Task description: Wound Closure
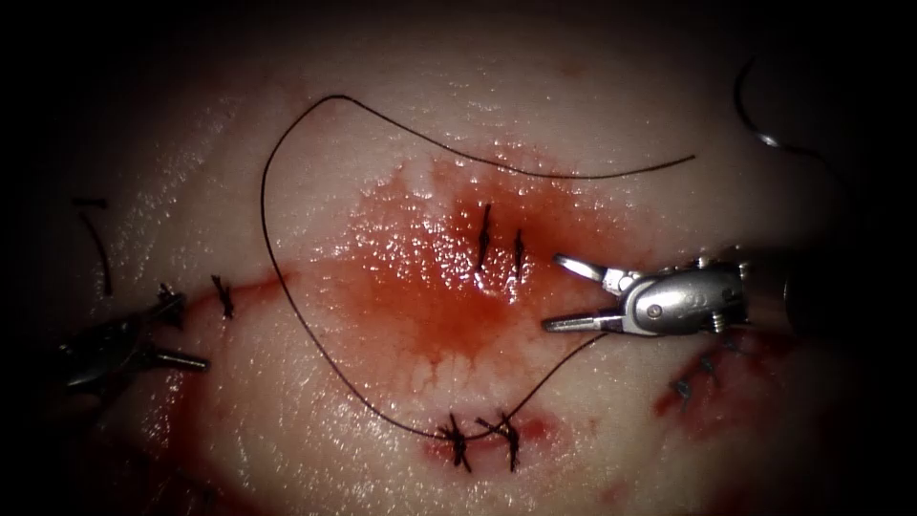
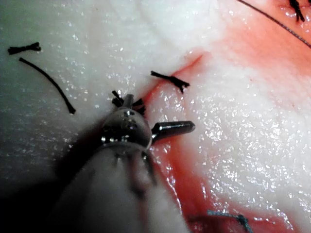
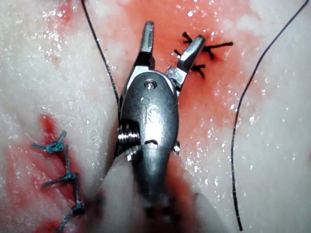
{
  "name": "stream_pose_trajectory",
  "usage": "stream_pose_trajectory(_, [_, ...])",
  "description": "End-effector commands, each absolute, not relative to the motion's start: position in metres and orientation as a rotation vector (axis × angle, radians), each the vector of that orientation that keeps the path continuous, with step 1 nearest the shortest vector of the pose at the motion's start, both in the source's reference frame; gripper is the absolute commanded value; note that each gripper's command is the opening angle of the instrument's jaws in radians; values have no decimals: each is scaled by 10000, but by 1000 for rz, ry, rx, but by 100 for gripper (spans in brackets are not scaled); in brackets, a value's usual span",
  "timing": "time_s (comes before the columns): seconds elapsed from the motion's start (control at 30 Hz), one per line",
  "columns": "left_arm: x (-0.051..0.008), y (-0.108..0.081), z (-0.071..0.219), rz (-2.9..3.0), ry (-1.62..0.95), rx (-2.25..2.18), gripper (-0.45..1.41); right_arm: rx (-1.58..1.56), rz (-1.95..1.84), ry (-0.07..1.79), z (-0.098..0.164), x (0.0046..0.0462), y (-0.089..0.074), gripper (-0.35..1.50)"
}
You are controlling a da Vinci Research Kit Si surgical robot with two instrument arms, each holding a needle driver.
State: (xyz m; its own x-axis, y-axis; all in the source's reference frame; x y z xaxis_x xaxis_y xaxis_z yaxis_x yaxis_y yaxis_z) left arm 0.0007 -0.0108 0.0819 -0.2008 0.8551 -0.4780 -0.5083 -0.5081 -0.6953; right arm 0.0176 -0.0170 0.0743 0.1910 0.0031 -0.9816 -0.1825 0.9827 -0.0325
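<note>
Right tool [image 1: 564, 291] hovers jaws wide, empty, beside the cut's [image 1: 500, 250] stitches; left tool [image 1: 177, 334] open, empty, far left; needle [image 1: 755, 119] free on tissue [image 1: 287, 430] upper right, its slack thread [image 1: 287, 287] looping where jaws could snag it.

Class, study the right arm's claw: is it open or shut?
Open. The right claw has its two jaws spread apart over the red fluid, with nothing held between them.
</note>
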Motion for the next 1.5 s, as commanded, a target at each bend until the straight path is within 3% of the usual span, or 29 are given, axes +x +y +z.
stream_pose_trajectory(0.03, [2, -113, 823, 1855, -491, -1075, 106, -148, 135, 1377, 750, 184, -174, 140])
stream_pose_trajectory(0.67, [-14, -108, 699, 1994, -334, -1209, 105, -149, 134, 1376, 751, 184, -174, 140])
stream_pose_trajectory(1.13, [-91, -56, 702, 2392, 116, -1377, 93, -44, 189, 1397, 721, 182, -160, 140])
stream_pose_trajectory(1.5, [-153, 17, 671, 2228, -55, -1554, 91, 27, 158, 1328, 703, 179, -148, 133])
